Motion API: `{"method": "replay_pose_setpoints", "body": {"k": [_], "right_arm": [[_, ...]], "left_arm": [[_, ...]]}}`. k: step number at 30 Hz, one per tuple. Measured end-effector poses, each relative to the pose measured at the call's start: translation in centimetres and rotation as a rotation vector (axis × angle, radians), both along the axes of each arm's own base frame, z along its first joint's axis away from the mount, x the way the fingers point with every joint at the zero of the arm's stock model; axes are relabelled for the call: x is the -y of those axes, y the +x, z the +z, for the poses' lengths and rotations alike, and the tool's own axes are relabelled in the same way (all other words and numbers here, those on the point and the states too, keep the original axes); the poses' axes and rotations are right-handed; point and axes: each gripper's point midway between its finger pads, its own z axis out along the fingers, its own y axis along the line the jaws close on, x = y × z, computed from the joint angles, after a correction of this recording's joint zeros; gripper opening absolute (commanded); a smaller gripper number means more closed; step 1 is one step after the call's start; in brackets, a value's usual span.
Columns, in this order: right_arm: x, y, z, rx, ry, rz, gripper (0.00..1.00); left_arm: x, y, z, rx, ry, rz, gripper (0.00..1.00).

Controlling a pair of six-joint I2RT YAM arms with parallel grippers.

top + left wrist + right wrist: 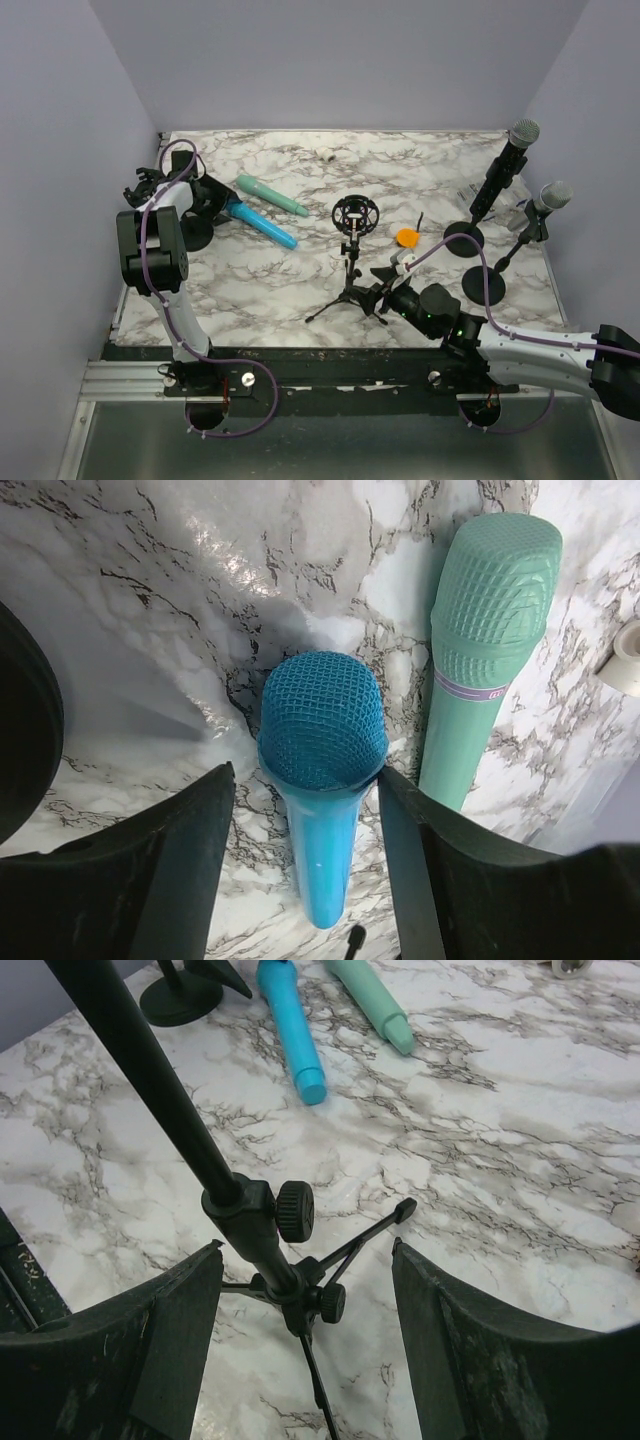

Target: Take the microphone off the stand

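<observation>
A blue microphone [265, 226] lies flat on the marble table [280, 290], beside a teal microphone [272, 196]. My left gripper [222, 208] is open around the blue microphone's head [322, 720], fingers on either side [307, 770]; the teal microphone [490, 630] lies just to the right. A black tripod stand [352, 265] with an empty ring-shaped shock mount [356, 214] stands mid-table. My right gripper [382, 290] is open around the stand's lower pole [250, 1220], fingers apart from it [308, 1245]. The blue [292, 1030] and teal [370, 1000] microphones show behind.
Two dark microphones stand in round-base stands at the right: one [505, 170] near the wall, one [545, 205] further right. A small orange object [406, 237] lies beside the tripod. A black round base [195, 235] sits by my left gripper. A small white object [328, 156] is at the back.
</observation>
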Motion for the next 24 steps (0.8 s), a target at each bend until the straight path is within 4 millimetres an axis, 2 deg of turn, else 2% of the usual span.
{"method": "replay_pose_setpoints", "body": {"k": [9,17,21,24], "right_arm": [[0.0,0.0,0.4,0.006,0.011,0.0,0.71],[0.0,0.0,0.5,0.008,0.013,0.0,0.71],[0.0,0.0,0.4,0.012,0.01,0.0,0.71],[0.0,0.0,0.4,0.012,0.008,-0.001,0.71]], "left_arm": [[0.0,0.2,0.3,0.007,-0.026,-0.004,0.63],[0.6,0.1,1.1,0.021,-0.063,-0.018,0.8],[1.1,0.2,3.5,0.075,-0.07,-0.033,0.83],[1.9,0.2,6.2,0.145,-0.073,-0.056,0.83]]}}
